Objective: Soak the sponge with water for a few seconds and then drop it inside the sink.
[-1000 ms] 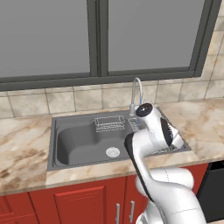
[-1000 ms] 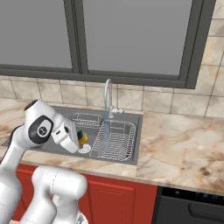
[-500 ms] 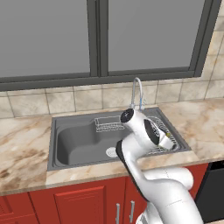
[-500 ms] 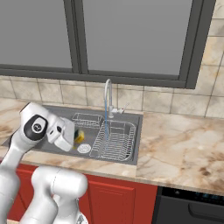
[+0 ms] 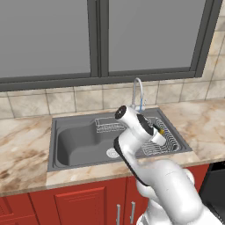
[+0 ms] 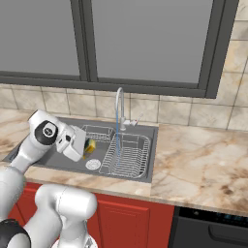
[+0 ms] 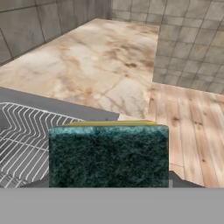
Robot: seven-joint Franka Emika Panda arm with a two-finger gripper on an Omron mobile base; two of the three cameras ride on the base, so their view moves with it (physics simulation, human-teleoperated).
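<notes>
Yellow and dark green: the small rectangular sponge (image 6: 89,146) sits clamped in the claw (image 6: 86,147), the two fingers pressed against its sides. From the hand camera the green scrub face of the sponge (image 7: 108,155) is turned toward the lens, with a thin yellow edge showing along its top. In the left base view only a sliver of the sponge (image 5: 161,131) peeks past the claw (image 5: 161,133).

The claw hangs above the large dark grey metal sink (image 6: 29,155), high over the front edge, in front of the wire dish rack (image 6: 127,156) and clear of the basin floor. The round silver drain (image 6: 93,164) lies below, behind it and to its left.

A thin pale blue stream of water (image 6: 117,140) falls straight from the curved chrome faucet (image 6: 119,104) onto the wire rack. The sponge is in front of the stream, well apart from it.

A smaller wire basket (image 5: 107,125) sits at the back of the sink. Beige marble tabletop (image 6: 203,164) surrounds the basin; red cabinet doors (image 5: 66,206) stand beneath, tiled wall and dark-framed window (image 5: 99,39) behind.
</notes>
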